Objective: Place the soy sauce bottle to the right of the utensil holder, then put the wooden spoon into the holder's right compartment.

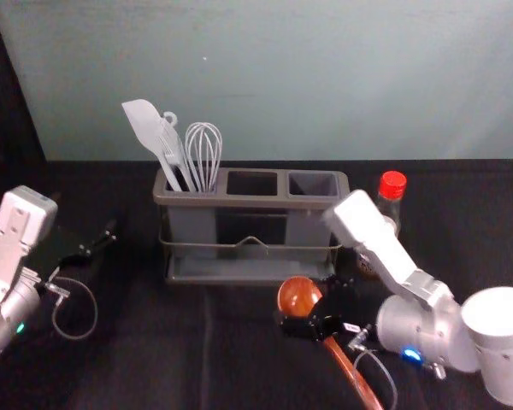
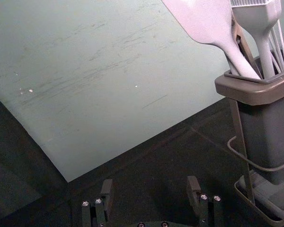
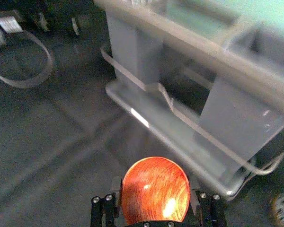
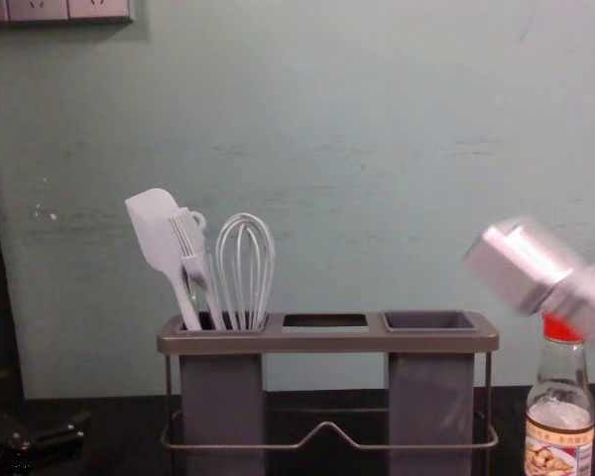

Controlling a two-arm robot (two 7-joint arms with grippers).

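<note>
The right gripper (image 1: 311, 325), in front of the utensil holder (image 1: 252, 202), is shut on the wooden spoon (image 1: 299, 295) at its bowl; the handle slants toward the front right. In the right wrist view the round bowl (image 3: 156, 189) sits between the fingertips of the right gripper (image 3: 155, 191). The soy sauce bottle (image 1: 392, 198) stands upright just right of the holder, partly behind the right arm; its label (image 4: 559, 448) faces the chest camera. Left of the holder is the left gripper (image 1: 99, 243); in its wrist view the left gripper (image 2: 150, 191) is open and empty.
A white spatula (image 4: 157, 230), a brush and a whisk (image 4: 246, 260) stand in the holder's left compartment. The middle and right compartments (image 4: 429, 321) hold nothing visible. A wire rail runs along the holder's front. Behind the black-covered table (image 1: 137, 342) rises a pale wall.
</note>
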